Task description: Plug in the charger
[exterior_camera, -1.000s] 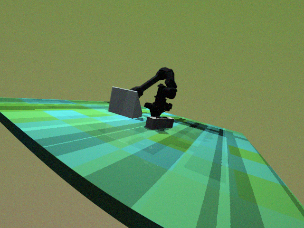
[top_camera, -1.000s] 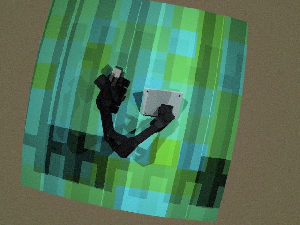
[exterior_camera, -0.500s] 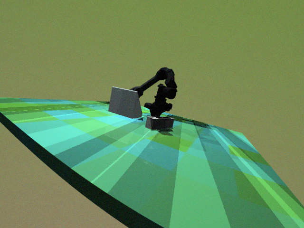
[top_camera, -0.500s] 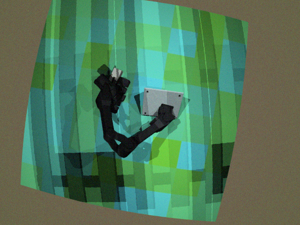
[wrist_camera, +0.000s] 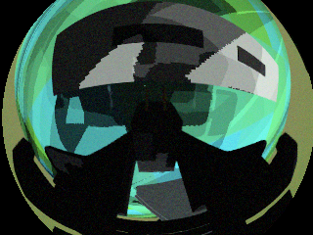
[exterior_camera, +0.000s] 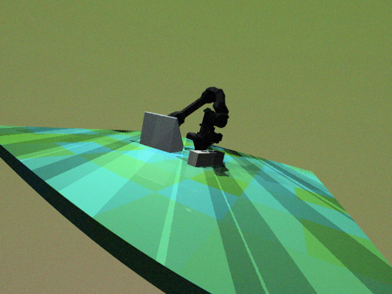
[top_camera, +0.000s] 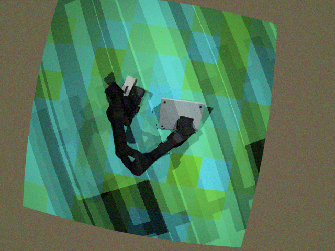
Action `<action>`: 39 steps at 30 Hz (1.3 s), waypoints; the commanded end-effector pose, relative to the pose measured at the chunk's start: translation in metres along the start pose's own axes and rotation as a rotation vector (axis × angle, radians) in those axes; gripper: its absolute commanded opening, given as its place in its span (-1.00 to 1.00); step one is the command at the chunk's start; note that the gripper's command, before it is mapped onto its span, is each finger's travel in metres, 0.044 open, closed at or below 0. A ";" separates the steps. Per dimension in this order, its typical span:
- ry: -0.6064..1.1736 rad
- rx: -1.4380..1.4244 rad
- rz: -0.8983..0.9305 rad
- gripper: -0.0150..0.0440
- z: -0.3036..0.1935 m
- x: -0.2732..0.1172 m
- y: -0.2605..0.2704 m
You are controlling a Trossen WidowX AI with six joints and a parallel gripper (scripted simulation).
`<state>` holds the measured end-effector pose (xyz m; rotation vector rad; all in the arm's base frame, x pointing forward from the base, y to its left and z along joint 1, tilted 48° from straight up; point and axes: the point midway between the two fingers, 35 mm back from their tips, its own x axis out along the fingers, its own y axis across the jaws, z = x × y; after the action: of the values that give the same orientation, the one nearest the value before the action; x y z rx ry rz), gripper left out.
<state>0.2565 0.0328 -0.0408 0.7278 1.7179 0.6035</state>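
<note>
The power strip (top_camera: pixel 130 81) (exterior_camera: pixel 206 158) (wrist_camera: pixel 110 66) is a pale box on the patterned table, partly in shadow. In the wrist view its face shows a wide dark recess (wrist_camera: pixel 157 35) and a smaller dark recess (wrist_camera: pixel 251 60). My gripper (wrist_camera: pixel 155 132) is shut on the dark charger (wrist_camera: pixel 156 115), beside the strip in the overhead view. Two thin prongs (wrist_camera: pixel 147 97) (wrist_camera: pixel 164 98) point toward the strip's face and show outside it, below the recesses. The gap between prongs and strip cannot be judged. In the top and exterior views the arm hides the charger.
A grey block (top_camera: pixel 170 110) (exterior_camera: pixel 158 131) with a sloped side stands beside the strip, with the arm's base (top_camera: pixel 185 125) on it. The arm (top_camera: pixel 117 132) (exterior_camera: pixel 220 102) bends around from the base to the strip. Dark shadows cross the table.
</note>
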 end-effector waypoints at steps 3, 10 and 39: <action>-0.003 -0.005 -0.002 -0.49 0.002 -0.002 0.000; -0.003 -0.005 -0.002 -0.49 0.003 -0.001 0.000; -0.004 -0.005 -0.002 -0.49 0.006 -0.001 0.000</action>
<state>0.2604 0.0326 -0.0416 0.7222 1.7158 0.6061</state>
